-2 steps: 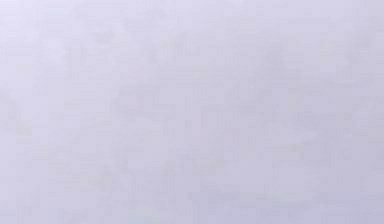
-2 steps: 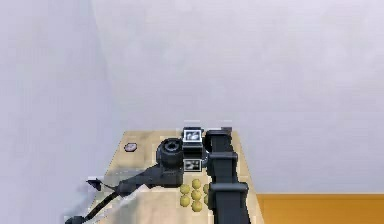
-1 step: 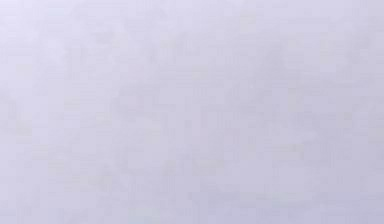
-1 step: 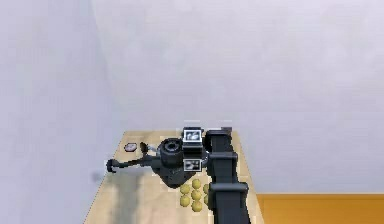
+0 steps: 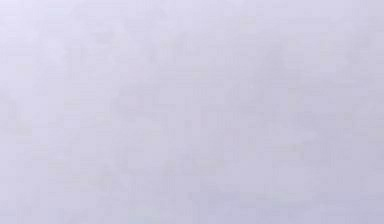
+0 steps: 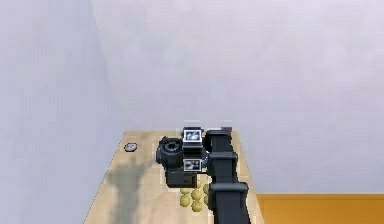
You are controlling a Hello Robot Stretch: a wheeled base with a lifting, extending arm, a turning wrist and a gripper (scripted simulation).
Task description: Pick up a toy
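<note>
Jaws' state can't be told; gripper point(image 6: 177, 176) is hanging above table point(image 6: 128, 188) w/ yellowish lumpy thing point(image 6: 196, 198), poss. the toy, lying near its 5 o'clock.

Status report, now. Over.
Gripper at wooden table, load unclear. Yellow lumps beside arm, maybe the toy. Small dark thing near table's left edge.

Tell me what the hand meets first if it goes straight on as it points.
Likely the pale wall that fills the forward view; depth is unclear.
</note>
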